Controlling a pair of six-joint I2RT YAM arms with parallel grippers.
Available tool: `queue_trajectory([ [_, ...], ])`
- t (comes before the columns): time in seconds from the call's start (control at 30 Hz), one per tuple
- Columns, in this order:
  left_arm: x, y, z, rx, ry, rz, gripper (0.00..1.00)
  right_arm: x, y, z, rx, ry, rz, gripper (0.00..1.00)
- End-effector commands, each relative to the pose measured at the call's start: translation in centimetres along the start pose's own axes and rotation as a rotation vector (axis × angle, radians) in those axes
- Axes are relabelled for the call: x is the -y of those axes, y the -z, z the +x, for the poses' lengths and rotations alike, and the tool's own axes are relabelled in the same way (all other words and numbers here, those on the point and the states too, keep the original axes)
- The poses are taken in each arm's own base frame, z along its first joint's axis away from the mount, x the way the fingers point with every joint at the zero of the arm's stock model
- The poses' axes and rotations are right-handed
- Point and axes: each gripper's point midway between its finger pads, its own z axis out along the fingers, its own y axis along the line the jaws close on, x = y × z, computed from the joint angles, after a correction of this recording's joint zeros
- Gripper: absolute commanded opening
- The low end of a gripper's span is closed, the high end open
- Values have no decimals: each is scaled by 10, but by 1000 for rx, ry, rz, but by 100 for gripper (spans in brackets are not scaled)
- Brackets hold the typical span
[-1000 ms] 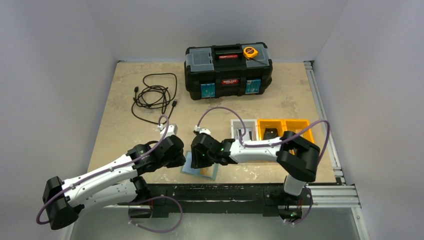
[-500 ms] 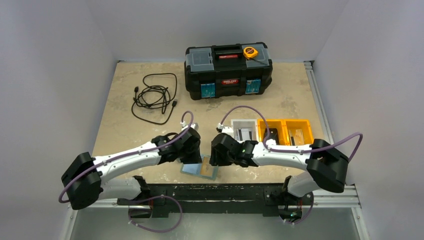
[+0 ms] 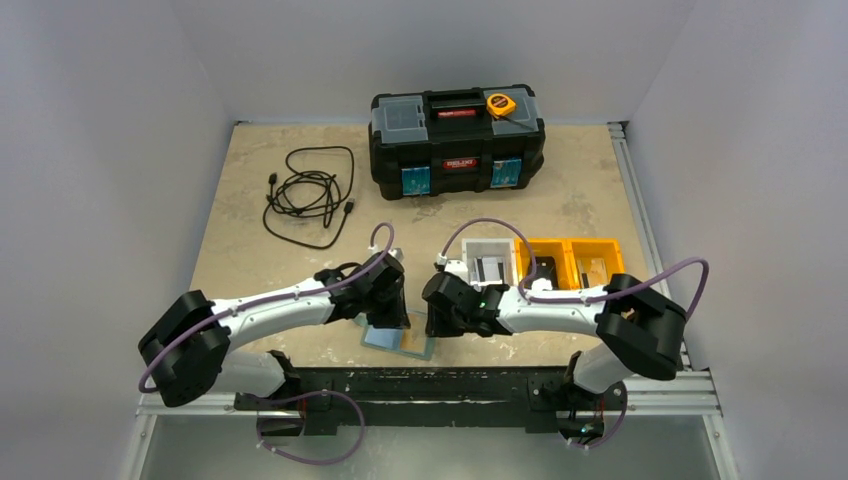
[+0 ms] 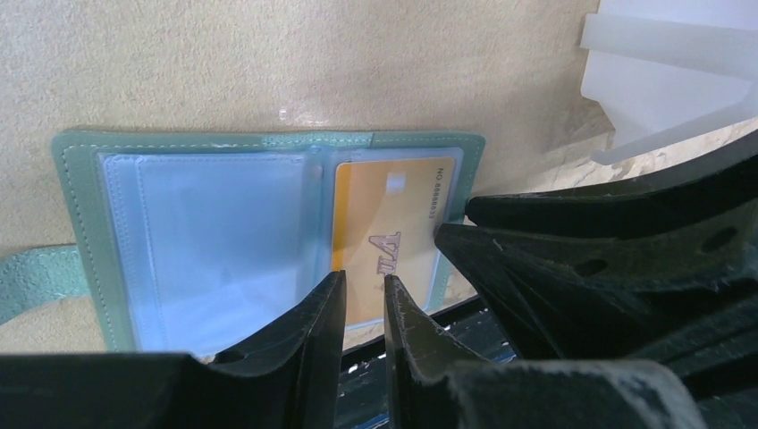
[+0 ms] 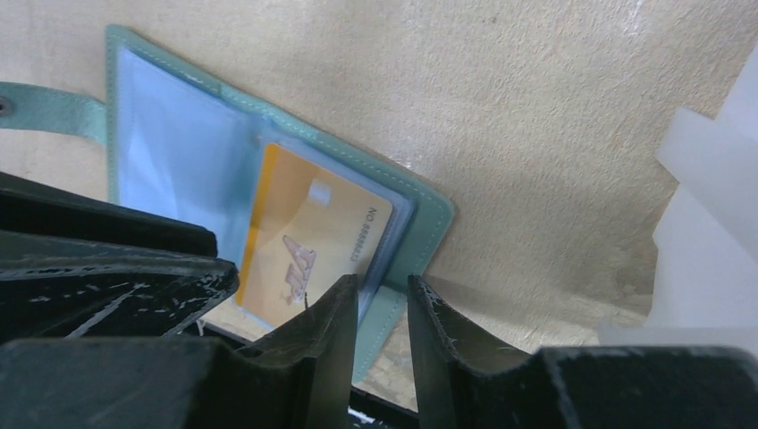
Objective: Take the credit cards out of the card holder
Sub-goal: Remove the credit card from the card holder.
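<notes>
The teal card holder [image 3: 372, 338] lies open at the table's front edge, its pale blue pockets facing up [image 4: 214, 232]. A tan-orange credit card [image 4: 384, 237] sits in its right pocket and also shows in the right wrist view [image 5: 304, 241]. My left gripper [image 4: 364, 281] hovers low over the card's near end, its jaws a narrow gap apart with nothing between them. My right gripper [image 5: 383, 284] hangs over the holder's right edge [image 5: 429, 214], also slightly open and empty. The two grippers' fingers nearly meet over the card. In the top view the left gripper [image 3: 385, 312] and the right gripper [image 3: 440, 318] hide much of the holder.
Behind the right gripper stand a white bin [image 3: 489, 262] and two orange bins [image 3: 570, 262]. A black toolbox [image 3: 457, 140] with a yellow tape measure [image 3: 501, 104] on it stands at the back. A coiled black cable [image 3: 310, 195] lies at the back left.
Both grippers have shifted right. The left one has come over the holder, and the right one has drawn back from its middle to its right edge. Both jaws have narrowed a little.
</notes>
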Motion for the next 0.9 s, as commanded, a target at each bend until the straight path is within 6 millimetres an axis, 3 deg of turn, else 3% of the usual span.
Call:
queue_trajectory([
  [0.0, 3, -4, -3, 3, 6, 36, 21, -7, -6, -8, 20, -11, -13, 26],
  [0.37, -19, -10, -4, 9, 63, -3, 20, 15, -21, -34, 34, 2, 49, 16],
  [0.57, -21, -14, -4, 8, 87, 38, 20, 14, -20, -39, 40, 27, 66, 15],
  [0.87, -21, -17, -4, 10, 119, 72, 17, -2, 0, -53, 82, 46, 34, 23],
])
